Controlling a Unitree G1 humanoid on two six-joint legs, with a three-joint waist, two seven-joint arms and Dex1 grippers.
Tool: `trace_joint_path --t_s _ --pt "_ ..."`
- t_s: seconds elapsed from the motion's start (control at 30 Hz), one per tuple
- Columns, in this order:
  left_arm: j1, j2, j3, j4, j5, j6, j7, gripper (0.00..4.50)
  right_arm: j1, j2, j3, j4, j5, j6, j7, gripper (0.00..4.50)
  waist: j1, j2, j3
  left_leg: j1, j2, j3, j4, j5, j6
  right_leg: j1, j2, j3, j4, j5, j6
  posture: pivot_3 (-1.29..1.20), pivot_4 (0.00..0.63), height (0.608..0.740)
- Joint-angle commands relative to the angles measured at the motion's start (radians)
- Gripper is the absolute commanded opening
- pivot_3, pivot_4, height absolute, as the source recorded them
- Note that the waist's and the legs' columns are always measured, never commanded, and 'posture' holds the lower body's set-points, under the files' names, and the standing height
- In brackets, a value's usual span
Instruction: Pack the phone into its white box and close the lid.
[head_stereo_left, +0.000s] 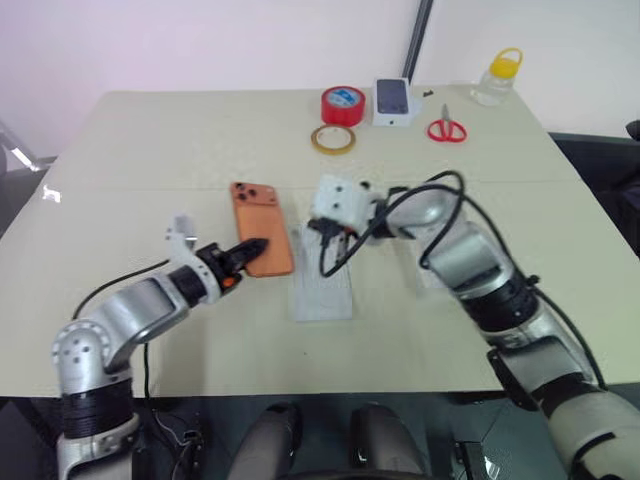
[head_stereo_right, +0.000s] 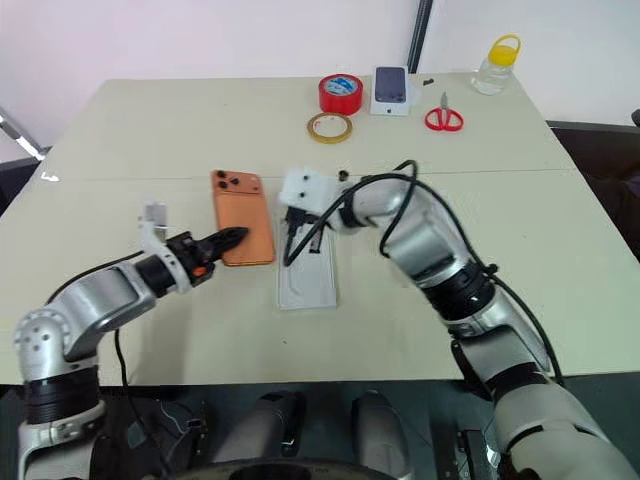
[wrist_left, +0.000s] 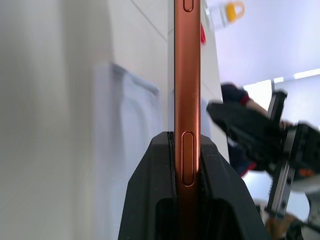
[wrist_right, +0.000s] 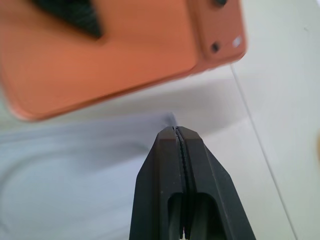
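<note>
The phone (head_stereo_left: 261, 227) is gripped at its near edge by the left gripper (head_stereo_left: 250, 250), whose two black fingers (wrist_left: 150, 200) are clamped on the phone's thin side, as the left wrist view shows. It is held near the middle of the table (head_stereo_left: 150, 140), just beside a white tray-like piece (head_stereo_left: 322, 285) lying flat; whether that piece is the white box or an insert cannot be told. The right gripper (wrist_right: 178, 137) is clenched on nothing, its fingers pressed together above the white piece.

The task is judged to be at an early stage: the phone is grasped but not yet placed in anything, and a lid is not made out.

Counted along the far edge: one red tape roll (head_stereo_left: 342, 104), one yellowish tape ring (head_stereo_left: 332, 139), one small white box (head_stereo_left: 394, 101) with a phone picture, one pair of red scissors (head_stereo_left: 447, 128), one clear bottle (head_stereo_left: 497, 78) with a yellow cap. One orange phone is seen.
</note>
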Motion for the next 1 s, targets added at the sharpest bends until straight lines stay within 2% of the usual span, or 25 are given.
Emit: trace_joint_path --t_s 0.03,0.17,0.33,0.5,0.87,0.93,0.97,1.0 --pt "-0.009 -0.052 -0.091 -0.044 -0.027 -0.069 0.043 0.02 0.043 -0.071 -0.058 -0.024 0.012 -0.069 0.007 0.0 -0.001 0.0 0.0 0.0 0.0 0.0 0.0 0.0 0.0 0.0 0.0 0.0 0.0 0.0 0.0 0.0 0.15 0.74" --pt "0.015 -0.085 -0.155 -0.053 -0.027 -0.102 0.061 0.02 0.091 -0.137 -0.084 -0.024 0.011 -0.091 0.001 0.0 -0.001 0.0 0.0 0.0 0.0 0.0 0.001 0.0 0.0 0.0 0.0 0.0 0.001 0.0 0.0 0.0 0.15 0.74" --pt "0.037 -0.069 -0.202 -0.049 -0.027 -0.099 0.07 0.02 0.129 -0.185 -0.097 -0.044 0.018 -0.103 0.013 0.0 0.002 0.0 0.0 0.0 0.0 0.0 0.002 0.0 0.0 0.0 0.001 0.0 0.001 0.0 0.0 0.0 0.15 0.74" --pt "0.039 -0.029 -0.235 -0.031 -0.027 -0.091 0.054 0.02 0.148 -0.195 -0.093 -0.055 0.026 -0.108 0.022 0.0 0.004 0.0 0.0 0.0 0.0 0.0 0.001 0.0 0.0 0.0 0.0 0.0 0.001 0.0 0.0 0.0 0.15 0.74" --pt "0.034 -0.012 -0.276 0.022 -0.027 -0.101 0.024 0.02 0.158 -0.196 -0.085 -0.057 0.028 -0.118 0.033 0.0 0.005 0.0 0.0 0.0 0.0 0.0 0.001 0.0 0.0 0.001 0.0 0.0 0.001 0.0 0.0 0.0 0.15 0.74" --pt "0.034 -0.009 -0.279 0.03 -0.027 -0.105 0.016 0.98 0.162 -0.196 -0.083 -0.059 0.028 -0.118 0.034 0.0 0.005 0.0 0.0 0.0 0.0 0.0 0.001 0.0 0.0 0.001 0.0 0.0 0.001 0.0 0.0 0.0 0.15 0.74" --pt "0.033 -0.007 -0.281 0.033 -0.027 -0.107 0.012 1.27 0.163 -0.196 -0.082 -0.061 0.027 -0.117 0.034 0.0 0.005 0.0 0.0 0.0 0.0 0.0 0.001 0.0 0.0 0.001 0.0 0.0 0.001 0.0 0.0 0.0 0.15 0.74" --pt "0.033 -0.006 -0.283 0.036 -0.027 -0.11 0.008 1.75 0.165 -0.196 -0.082 -0.062 0.027 -0.117 0.034 0.0 0.005 0.0 0.0 0.0 0.0 0.0 0.001 0.0 0.0 0.001 0.0 0.0 0.001 0.0 0.0 0.0 0.15 0.74"
